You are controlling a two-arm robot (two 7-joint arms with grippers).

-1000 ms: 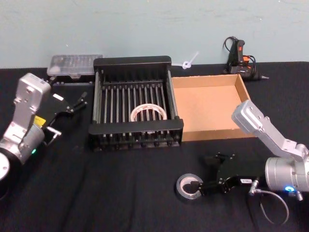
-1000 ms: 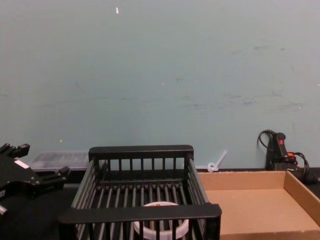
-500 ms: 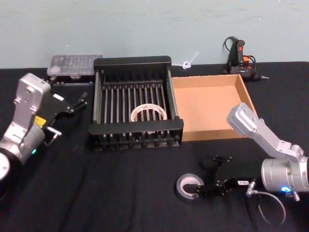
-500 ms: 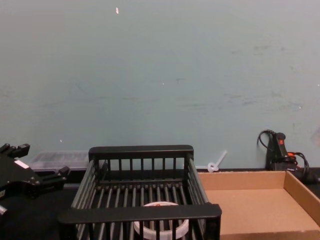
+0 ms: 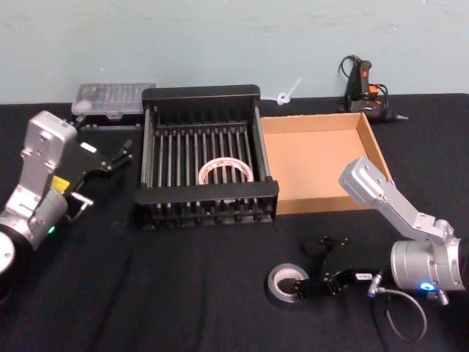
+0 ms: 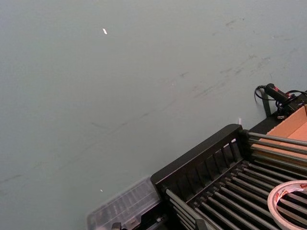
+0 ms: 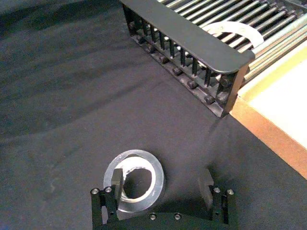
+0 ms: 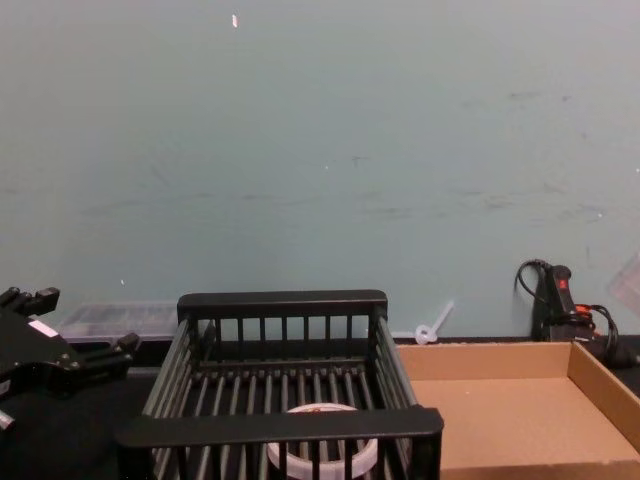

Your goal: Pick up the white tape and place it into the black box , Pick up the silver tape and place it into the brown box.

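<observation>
Since 1.0 s ago, right gripper [image 5: 306, 275] dropped lower, closer to cloth; jaws spread wide, 1 finger [image 7: 116, 182] inside hole of silver tape [image 5: 284, 283], other finger out past roll's rim, nothing clamped. Silver tape flat on black cloth [image 5: 183, 293], near side of both boxes. White tape [image 5: 226, 172] flat on slatted floor of black box [image 5: 201, 95]. Brown box [image 5: 370, 139] touching black box's right side. Left gripper [image 5: 121, 155] parked left of black box, fingers wide open, holding nothing.

White tape [image 5: 225, 171] lies flat in the black box [image 5: 201, 94] at centre frame; silver tape [image 5: 281, 281] lies flat at lower centre; brown box [image 5: 370, 141] sits open, right of the crate.
</observation>
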